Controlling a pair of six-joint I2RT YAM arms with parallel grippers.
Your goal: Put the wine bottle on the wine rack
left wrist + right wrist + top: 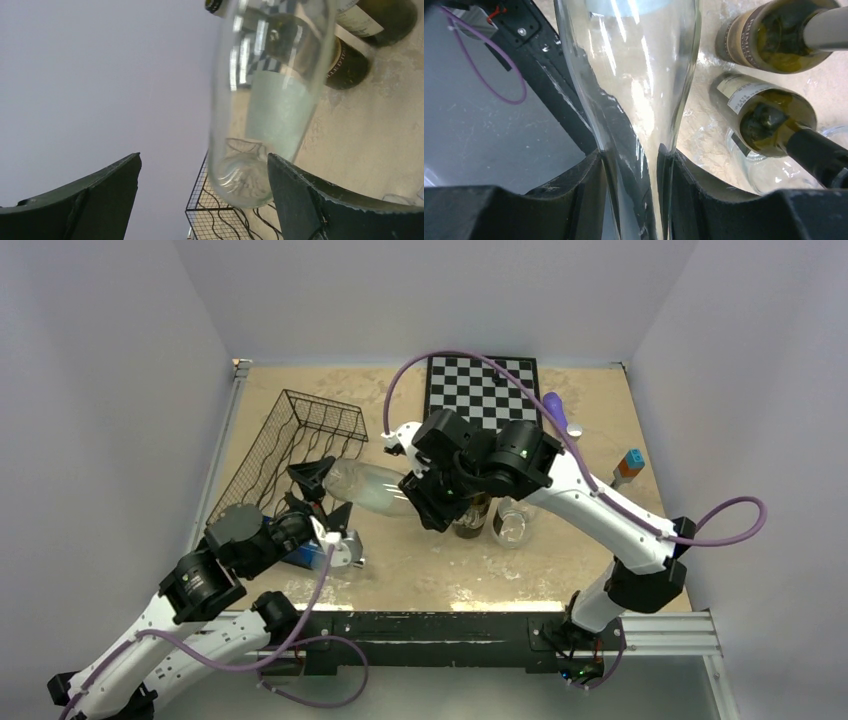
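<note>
Right tool (634, 167): in top view its fingers are hidden under the wrist body, so the grip reads only from the wrist cam. There the black fingers pinch the narrow neck of the wine bottle (368, 488) from both sides. Bottle mouth is out of sight behind the fingers, and the body is cut off at the frame top.

Left tool (202, 167): spread as wide as it goes, holding nothing, one dark finger on each side of the bottle's base. The base sits close to one finger; can't tell if they touch. Upper bottle is cut off in that view too.

Bottle: clear smooth glass w/ a pale bluish label, thick rounded base, lying roughly level in the air betw. the two tools. It's just beside the right side of the wine rack (290, 440), not in it.

Rack: black wire w/ wavy parallel runs and a mesh end wall. It sits at the back-left of the surface (420, 575), which is sandy beige and rough-looking.

Under the right arm stand two dark green bottles (774, 42) w/ paper labels, print too blurred to read, necks partly cut off. A clear glass (512, 523) stands next to them. A black-and-white chessboard (480, 390) lies at the back edge.
</note>
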